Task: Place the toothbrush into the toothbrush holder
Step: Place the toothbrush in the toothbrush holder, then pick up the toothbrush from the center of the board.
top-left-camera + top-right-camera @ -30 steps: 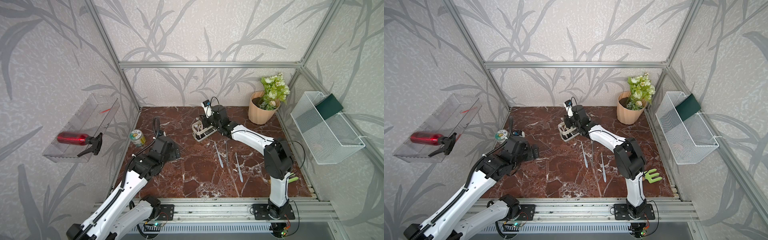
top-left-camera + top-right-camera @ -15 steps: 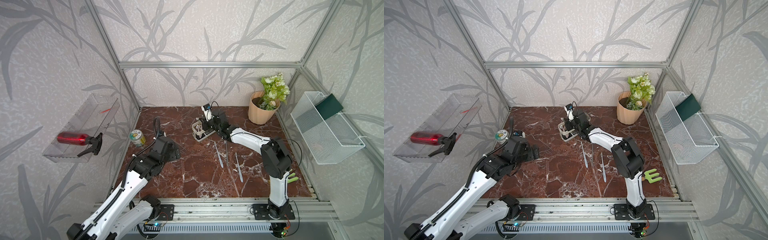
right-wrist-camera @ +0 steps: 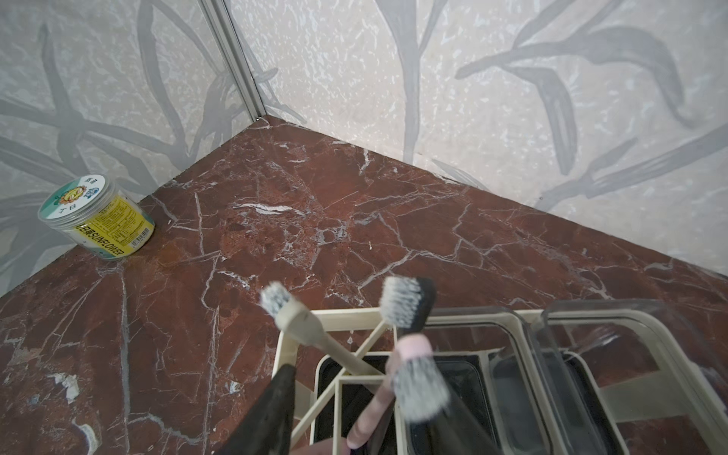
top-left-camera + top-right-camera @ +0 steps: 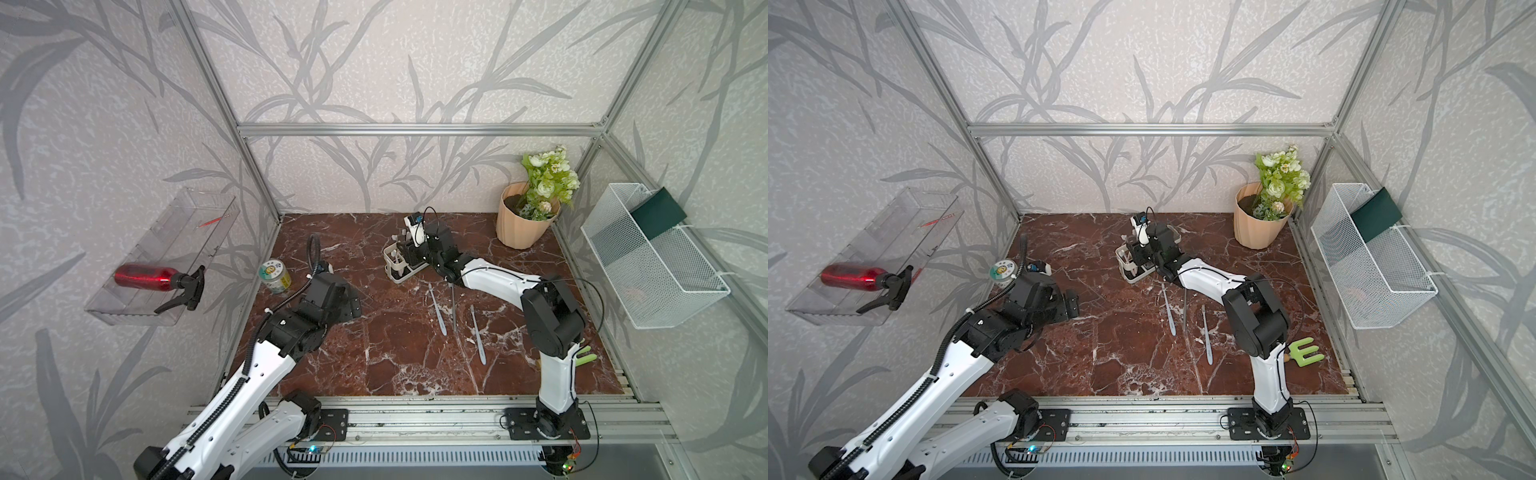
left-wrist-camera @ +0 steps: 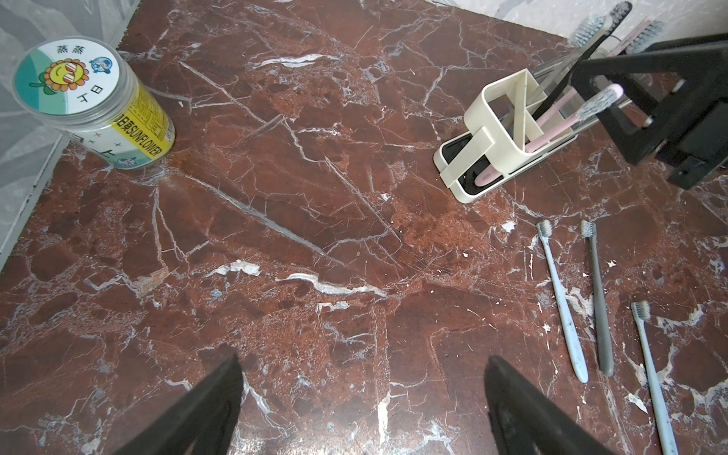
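The toothbrush holder (image 4: 399, 266) (image 4: 1133, 270) (image 5: 492, 130) (image 3: 282, 346) stands at the back middle of the marble floor. My right gripper (image 4: 409, 249) (image 4: 1138, 253) (image 3: 366, 386) hangs right over it, jaws apart. A pink toothbrush (image 3: 374, 409) (image 5: 567, 118) stands tilted in a holder compartment between the fingers, blurred, its head up. A beige toothbrush (image 3: 299, 319) and a black one (image 3: 409, 303) also stand in the holder. My left gripper (image 4: 353, 305) (image 5: 362, 360) is open over bare floor to the holder's left, holding nothing.
Three toothbrushes (image 4: 438, 307) (image 4: 454, 307) (image 4: 478, 336) lie on the floor in front of the holder. A sunflower jar (image 4: 274, 276) stands at the left wall, a flower pot (image 4: 525, 224) at the back right. A white mesh basket (image 4: 652, 257) hangs on the right wall.
My right gripper has sunk a little onto the holder and its jaws have parted from shut; the pink toothbrush now stands in the holder. The left arm has not moved.
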Controlling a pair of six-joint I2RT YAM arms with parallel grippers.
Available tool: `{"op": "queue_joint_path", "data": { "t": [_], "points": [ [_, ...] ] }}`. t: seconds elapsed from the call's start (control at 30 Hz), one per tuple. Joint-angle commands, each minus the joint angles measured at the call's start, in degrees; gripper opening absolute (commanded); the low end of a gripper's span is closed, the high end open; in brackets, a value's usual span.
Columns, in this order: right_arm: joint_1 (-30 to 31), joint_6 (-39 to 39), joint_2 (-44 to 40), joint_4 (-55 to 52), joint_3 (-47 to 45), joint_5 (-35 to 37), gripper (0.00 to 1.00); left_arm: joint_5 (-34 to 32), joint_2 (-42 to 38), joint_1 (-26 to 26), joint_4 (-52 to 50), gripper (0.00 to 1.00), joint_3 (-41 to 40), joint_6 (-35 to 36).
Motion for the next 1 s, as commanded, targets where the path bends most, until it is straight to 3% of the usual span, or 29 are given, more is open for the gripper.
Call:
{"op": "queue_joint_path", "data": {
  "t": [0.0,0.3,0.53,0.7,0.97],
  "points": [
    [-0.28,-0.1,-5.45,0.83,-0.53,1.83,0.57,-0.41,-0.07,0.39,-0.05,0.95,-0.49,0.11],
    [-1.0,-0.94,-16.22,-1.79,-3.98,6.34,0.63,-0.59,-0.17,0.42,-0.25,0.95,-0.39,0.15],
    [-2.62,6.12,-23.15,-7.99,-13.49,11.67,0.64,-0.33,-0.17,0.4,-0.27,0.94,-0.36,0.11],
    [-2.67,10.67,-21.43,-9.42,-20.17,11.45,0.64,-0.24,-0.19,0.38,-0.27,0.94,-0.4,0.06],
    [-2.62,11.53,-13.79,-11.51,-19.22,9.89,0.62,-0.41,-0.06,0.35,-0.47,0.94,-0.44,-0.06]
  ]
}}
